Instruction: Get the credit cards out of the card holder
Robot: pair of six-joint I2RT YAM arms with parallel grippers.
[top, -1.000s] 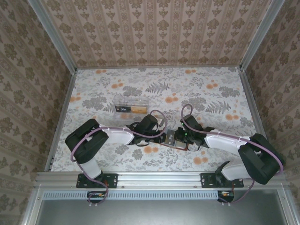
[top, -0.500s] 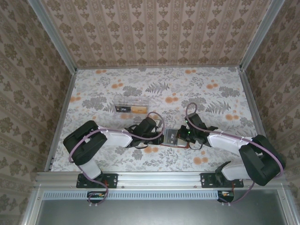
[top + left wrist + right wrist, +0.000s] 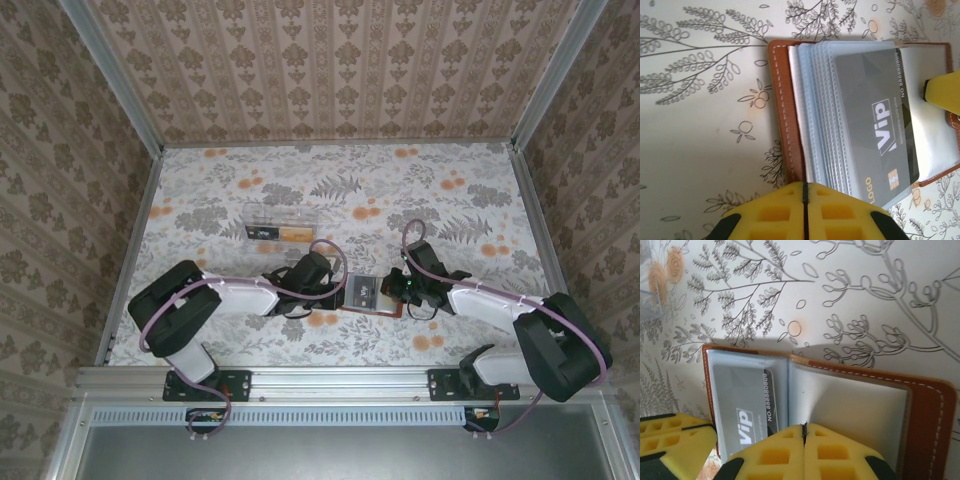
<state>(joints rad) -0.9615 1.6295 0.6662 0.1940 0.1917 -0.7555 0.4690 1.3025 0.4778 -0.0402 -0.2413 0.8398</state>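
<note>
Open card holder (image 3: 366,294), centre frame.
Both closed, left gripper (image 3: 804,192) and right gripper (image 3: 803,435) have parted; grey card (image 3: 875,125) awaits pulling.

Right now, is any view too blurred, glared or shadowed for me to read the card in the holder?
Left wrist: sharp, the dark grey card in the card holder reads clearly, mild sheen on the clear sleeves. Right wrist: sharp too, a soft shadow lies on the tablecloth by the holder's edge. Top external: evenly lit, but the holder is too small for print.
</note>
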